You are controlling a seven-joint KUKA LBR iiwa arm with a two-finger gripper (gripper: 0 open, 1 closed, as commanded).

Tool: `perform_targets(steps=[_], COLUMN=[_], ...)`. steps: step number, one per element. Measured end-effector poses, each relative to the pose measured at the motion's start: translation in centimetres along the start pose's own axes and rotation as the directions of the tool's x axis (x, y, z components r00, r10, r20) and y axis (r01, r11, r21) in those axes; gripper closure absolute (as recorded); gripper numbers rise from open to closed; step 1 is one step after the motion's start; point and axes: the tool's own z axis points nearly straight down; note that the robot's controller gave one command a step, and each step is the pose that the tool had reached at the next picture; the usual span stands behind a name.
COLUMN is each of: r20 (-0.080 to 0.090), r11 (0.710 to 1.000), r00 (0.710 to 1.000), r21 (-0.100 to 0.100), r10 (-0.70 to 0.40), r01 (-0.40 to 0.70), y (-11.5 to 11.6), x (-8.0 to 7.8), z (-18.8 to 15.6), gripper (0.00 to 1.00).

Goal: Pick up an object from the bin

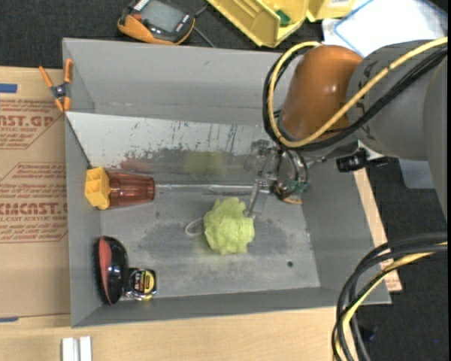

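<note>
Gripper [254, 204] hangs at the upper right edge of the yellow-green crumpled lump [229, 226] lying mid-floor in the bin [165, 119]; whether it is spread or pinched together I cannot tell. Likely soft, light and yielding, the lump should take a pinch into its bulging middle.

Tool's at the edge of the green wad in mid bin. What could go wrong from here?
1. The tool sits at the upper right edge of the yellow-green crumpled wad, not over its middle. A grasp there may catch only a fold and slip off.
2. The wad looks soft, so it may stretch or drag across the bin floor rather than lift cleanly.
</note>
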Motion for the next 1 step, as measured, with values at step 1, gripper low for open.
perform_targets(steps=[1], r20=[-0.007], r11=[0.998], r00=[0.998], r21=[0.000], r10=[0.069], r01=[-0.069], y=[-0.42], x=[1.96], z=[2.26], gripper=[0.00])
